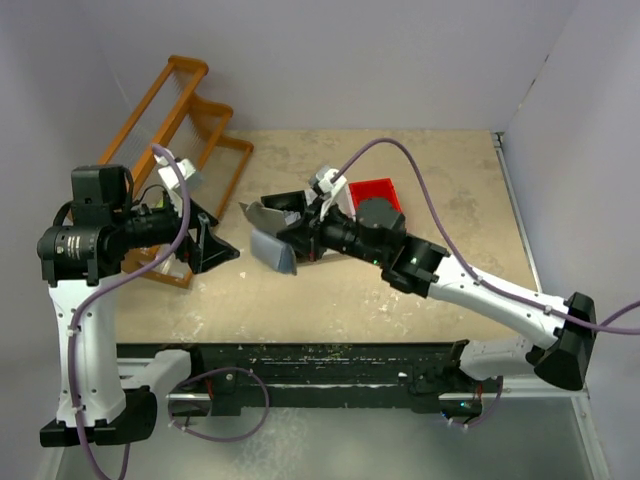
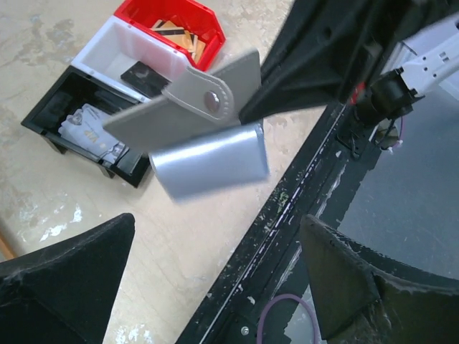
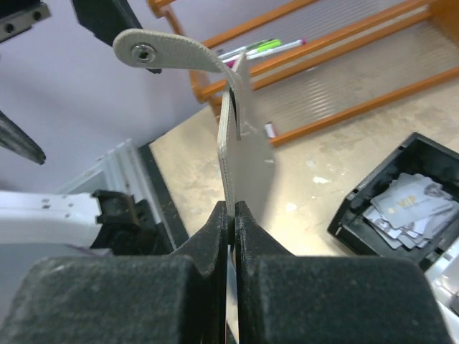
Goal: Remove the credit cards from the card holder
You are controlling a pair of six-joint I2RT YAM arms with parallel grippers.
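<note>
The right tool [image 3: 231, 215] is clamped on one edge of the flat, slate-grey card holder [image 3: 240, 150], held upright above the mottled sandy counter [image 1: 420, 180]. Its rounded snap strap curls toward 11 o'clock. The left tool [image 1: 222, 248] gapes wide at the holder's 9 o'clock, apart. Thin pale credit cards [image 3: 409, 208] lie heaped in a black plastic bin [image 3: 380, 249] at 4 o'clock.
</note>
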